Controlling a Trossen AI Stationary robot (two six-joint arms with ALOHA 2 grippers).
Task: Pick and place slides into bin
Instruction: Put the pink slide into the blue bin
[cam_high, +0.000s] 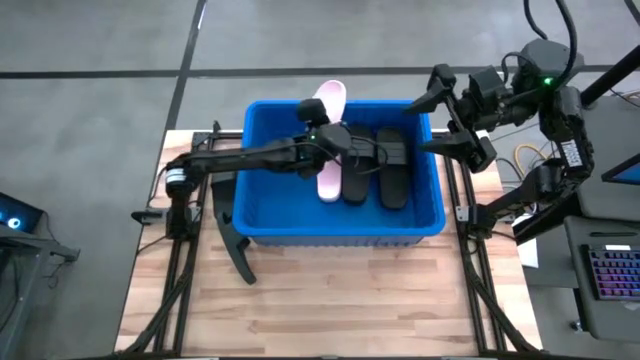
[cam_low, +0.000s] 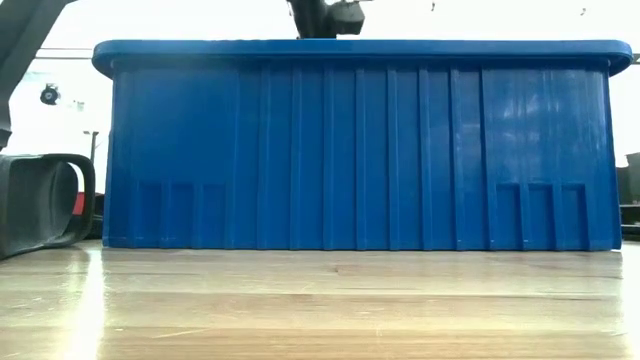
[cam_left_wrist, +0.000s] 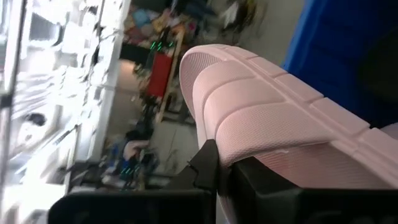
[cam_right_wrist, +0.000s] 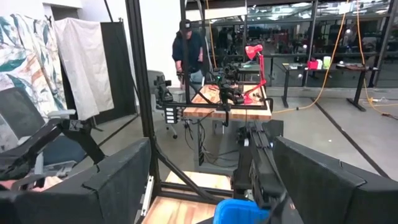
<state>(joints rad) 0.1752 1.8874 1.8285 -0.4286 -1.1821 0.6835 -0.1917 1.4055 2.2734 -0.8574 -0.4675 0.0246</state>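
Pink slides: we counted two. One (cam_high: 330, 99) stood tilted above the bin's far rim, its long axis running from the far side of the table toward the near side, one end poking out beyond the rim. The other (cam_high: 327, 181) lay flat on the bin floor with the same long axis.
Black slides in the bin: we made out two or three (cam_high: 391, 170), lying side by side just beside the flat pink one, long axes far to near; the exact number we could not tell.
Black slide outside: one (cam_high: 232, 235) lay on the table (cam_high: 330, 300) near the bin's near left corner, long axis slanting; in the low view it showed at the left edge (cam_low: 45, 200).
Bin: one (cam_high: 262, 150), blue, in the middle of the table, holding the flat pink slide and the black ones.
Left gripper: it (cam_high: 318, 118) reached over the bin's far half, fingers pressed together on the raised pink slide (cam_left_wrist: 273, 124).
Right gripper: it (cam_high: 452, 108) hung beyond the bin's far right corner, fingers spread wide and holding nothing.
Person: one (cam_right_wrist: 188, 53) stood far back in the room.
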